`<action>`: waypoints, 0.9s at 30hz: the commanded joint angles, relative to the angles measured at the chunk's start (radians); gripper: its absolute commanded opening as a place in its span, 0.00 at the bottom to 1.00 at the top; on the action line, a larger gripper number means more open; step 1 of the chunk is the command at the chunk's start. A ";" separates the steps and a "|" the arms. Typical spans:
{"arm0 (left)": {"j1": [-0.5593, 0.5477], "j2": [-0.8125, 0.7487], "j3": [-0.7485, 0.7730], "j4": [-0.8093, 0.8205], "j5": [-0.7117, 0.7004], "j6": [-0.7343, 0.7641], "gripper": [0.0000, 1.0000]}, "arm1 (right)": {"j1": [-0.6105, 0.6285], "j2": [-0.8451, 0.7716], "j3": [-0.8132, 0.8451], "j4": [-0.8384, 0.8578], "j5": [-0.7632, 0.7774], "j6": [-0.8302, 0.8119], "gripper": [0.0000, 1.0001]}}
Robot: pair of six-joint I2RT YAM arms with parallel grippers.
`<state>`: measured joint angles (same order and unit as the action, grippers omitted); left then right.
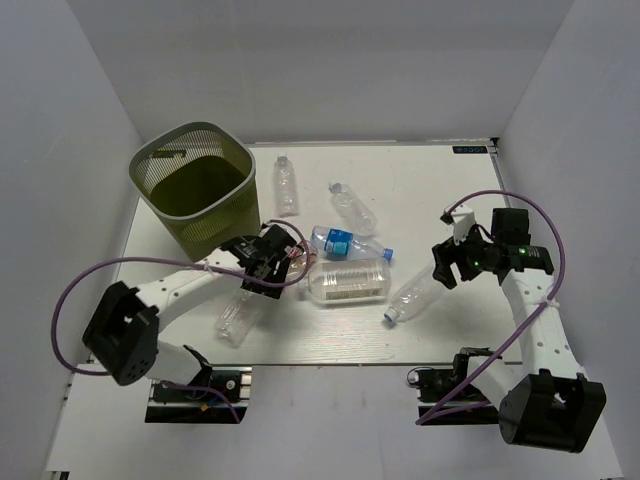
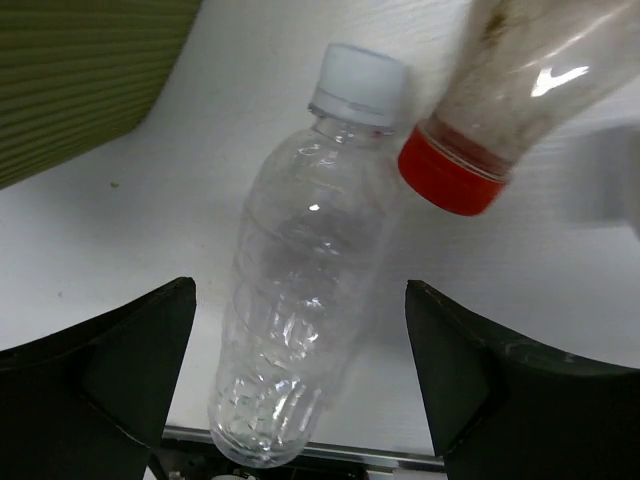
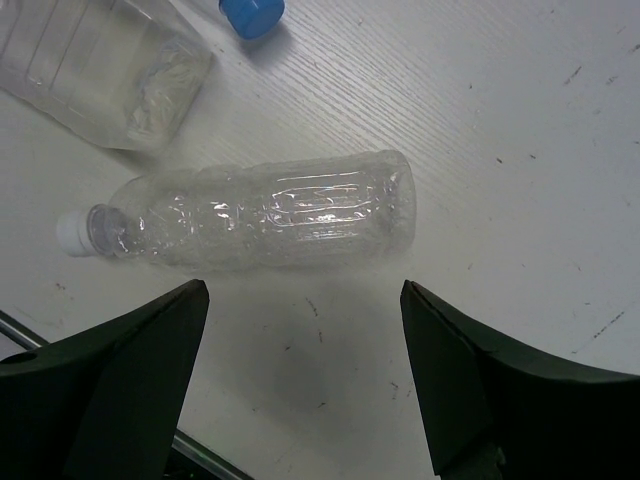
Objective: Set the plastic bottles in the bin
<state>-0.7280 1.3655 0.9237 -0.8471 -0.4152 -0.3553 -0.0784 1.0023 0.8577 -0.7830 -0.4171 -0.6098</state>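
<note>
The bin [image 1: 205, 225] stands far left. Only the left wrist view shows a red cap [image 2: 450, 182], on a stained bottle beside the wide one [image 1: 348, 282]. The left gripper [image 2: 300, 335] gapes over a white-capped bottle [image 2: 300, 270], cap away; the right gripper [image 3: 300, 330] gapes above a crosswise bottle [image 3: 270, 215], cap leftward.

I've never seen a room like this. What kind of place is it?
Probably a robot test booth in a lab: plain white walls box in a table, two robot arms are bolted at its edge, and bottles and a bin are set out.
</note>
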 commanded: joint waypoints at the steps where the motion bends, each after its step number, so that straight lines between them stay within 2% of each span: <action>1: -0.004 0.079 0.001 -0.049 -0.075 -0.068 0.95 | -0.003 0.009 0.014 0.018 -0.054 -0.008 0.84; 5: -0.004 0.179 -0.003 -0.020 -0.065 -0.088 0.92 | -0.003 0.012 0.010 0.036 -0.068 -0.007 0.84; 9: -0.004 0.188 -0.051 0.061 -0.001 -0.088 0.72 | -0.003 0.015 0.009 0.048 -0.074 -0.010 0.84; 10: -0.004 0.188 -0.068 0.074 0.009 -0.088 0.58 | -0.004 0.010 0.009 0.053 -0.074 -0.011 0.84; 12: -0.004 0.163 -0.080 0.092 0.038 -0.088 0.46 | -0.003 0.006 0.004 0.076 -0.089 -0.019 0.84; 13: -0.004 0.147 -0.080 0.092 0.050 -0.079 0.36 | -0.001 0.004 -0.003 0.082 -0.094 -0.021 0.84; 15: -0.014 0.106 -0.059 0.103 0.117 -0.036 0.31 | -0.004 -0.010 -0.016 0.111 -0.141 -0.060 0.84; 17: -0.042 0.023 0.012 0.114 0.226 0.048 0.24 | -0.003 -0.034 -0.039 0.128 -0.191 -0.179 0.86; 19: -0.056 -0.041 0.125 0.114 0.295 0.104 0.23 | -0.003 -0.079 -0.058 0.143 -0.253 -0.319 0.88; 20: -0.056 -0.055 0.171 0.114 0.376 0.163 0.23 | -0.003 -0.089 -0.097 0.143 -0.267 -0.379 0.88; 21: -0.065 -0.066 0.269 0.114 0.401 0.185 0.21 | -0.004 -0.114 -0.109 0.140 -0.287 -0.576 0.88; 22: -0.065 -0.066 0.321 0.114 0.436 0.208 0.21 | -0.004 -0.117 -0.133 0.113 -0.299 -0.649 0.88; 23: -0.065 -0.066 0.427 0.114 0.459 0.226 0.21 | -0.004 -0.116 -0.155 0.104 -0.299 -0.838 0.89; 25: -0.065 -0.066 0.522 0.114 0.460 0.242 0.21 | -0.003 -0.100 -0.164 0.050 -0.305 -0.945 0.89; 27: -0.042 -0.057 0.642 0.135 0.380 0.221 0.21 | -0.001 -0.050 -0.149 0.015 -0.310 -1.071 0.89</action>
<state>-0.7929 1.3502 1.4357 -0.7326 -0.0460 -0.1749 -0.0784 0.9062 0.7044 -0.7120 -0.6689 -1.3338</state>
